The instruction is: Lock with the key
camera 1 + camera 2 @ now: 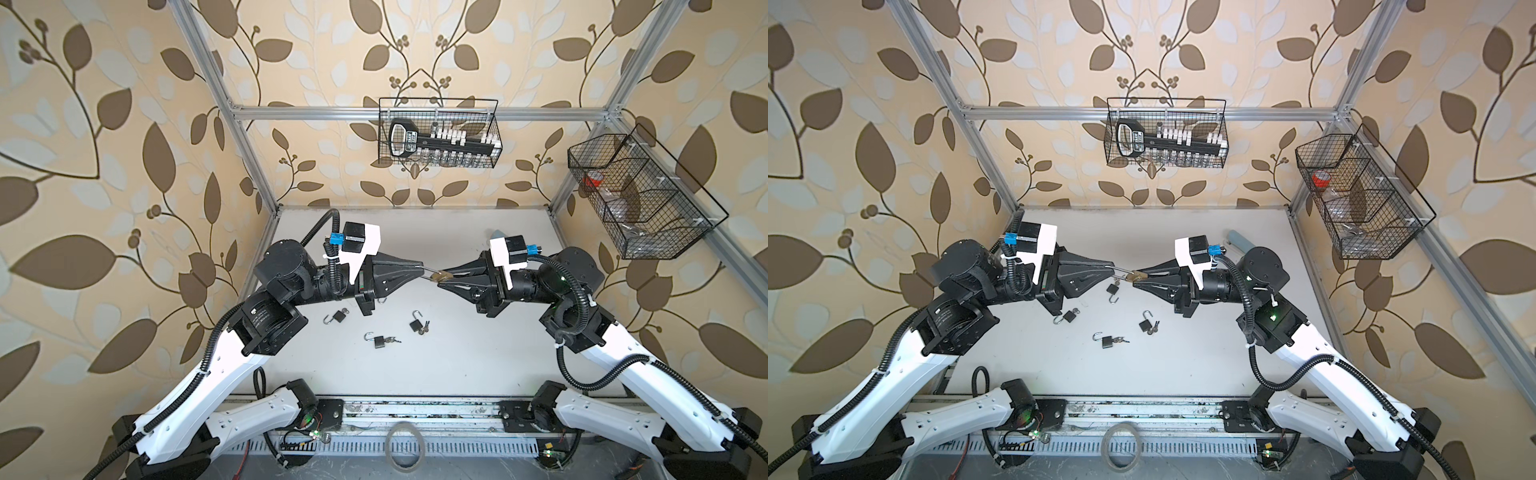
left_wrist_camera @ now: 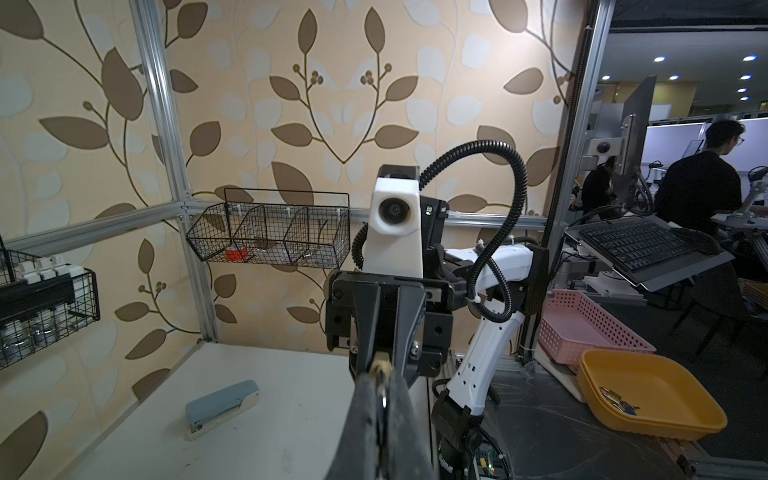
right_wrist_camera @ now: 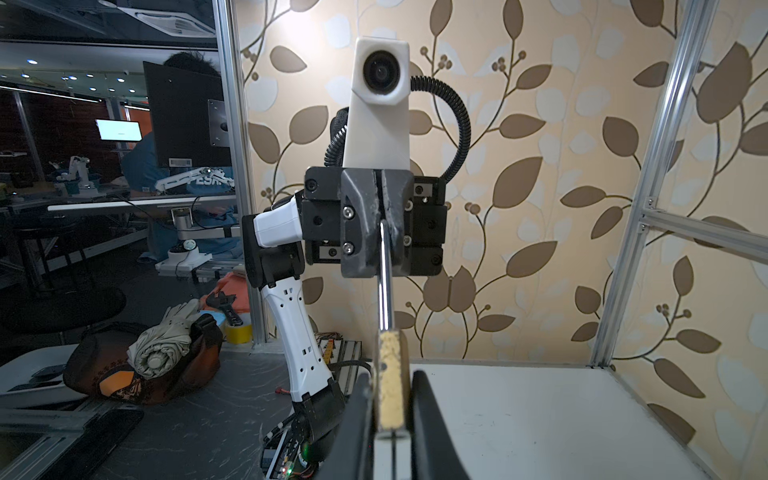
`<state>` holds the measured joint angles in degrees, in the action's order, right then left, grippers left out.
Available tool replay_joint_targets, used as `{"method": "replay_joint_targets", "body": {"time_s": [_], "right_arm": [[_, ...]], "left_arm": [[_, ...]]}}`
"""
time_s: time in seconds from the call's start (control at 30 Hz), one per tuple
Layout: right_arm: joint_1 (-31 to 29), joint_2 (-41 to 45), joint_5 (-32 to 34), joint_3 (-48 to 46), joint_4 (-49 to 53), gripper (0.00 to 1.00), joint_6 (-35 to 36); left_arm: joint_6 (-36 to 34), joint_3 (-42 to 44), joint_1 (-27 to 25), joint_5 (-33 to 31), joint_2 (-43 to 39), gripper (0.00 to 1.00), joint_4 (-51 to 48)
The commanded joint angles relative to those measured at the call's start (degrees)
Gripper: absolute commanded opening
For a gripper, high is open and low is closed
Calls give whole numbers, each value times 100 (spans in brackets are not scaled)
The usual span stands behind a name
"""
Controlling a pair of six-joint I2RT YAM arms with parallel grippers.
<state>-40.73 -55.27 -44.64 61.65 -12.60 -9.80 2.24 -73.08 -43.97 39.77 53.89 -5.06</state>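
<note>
You've got the brass padlock (image 3: 390,374) hanging over the middle of the white table (image 1: 457,365), left gripper (image 1: 422,265) pinched tight on its silver shackle (image 3: 385,291), right gripper (image 1: 451,275) clamped on its body, I'd guess to push them together.

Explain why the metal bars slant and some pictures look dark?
Both top views: bright, even light, but the wide lens splays the frame posts outward; left wrist view: dimmer, the left gripper a blurred dark mass up close; right wrist view: brass padlock clear, room beyond dim.
</note>
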Motion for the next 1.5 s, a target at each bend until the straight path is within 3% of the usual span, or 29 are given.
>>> {"method": "replay_joint_targets", "body": {"time_s": [0.0, 0.47, 0.67, 0.83, 1.0, 1.13, 1.47], "right_arm": [[21, 128, 430, 166, -660, 0, -258], [57, 461, 663, 399, -106, 0, -189], [57, 132, 608, 1071, 896, 0, -241], [87, -155, 554, 1587, 1601, 0, -166], [84, -523, 356, 1782, 1643, 0, -224], [-390, -843, 637, 1937, 1765, 0, 168], [-52, -369, 729, 1441, 2297, 0, 747]], "left_arm": [[-251, 309, -257, 394, 173, 0, -1332], [-439, 418, -235, 206, -113, 0, -1655], [-505, 428, -227, 233, -89, 0, -1767], [-551, 342, -227, 330, 44, 0, -1833], [-460, 180, -243, 748, 438, 0, -1670], [-249, 155, -268, 1050, 763, 0, -1385], [-281, 260, -262, 359, 195, 0, -1368]]}}
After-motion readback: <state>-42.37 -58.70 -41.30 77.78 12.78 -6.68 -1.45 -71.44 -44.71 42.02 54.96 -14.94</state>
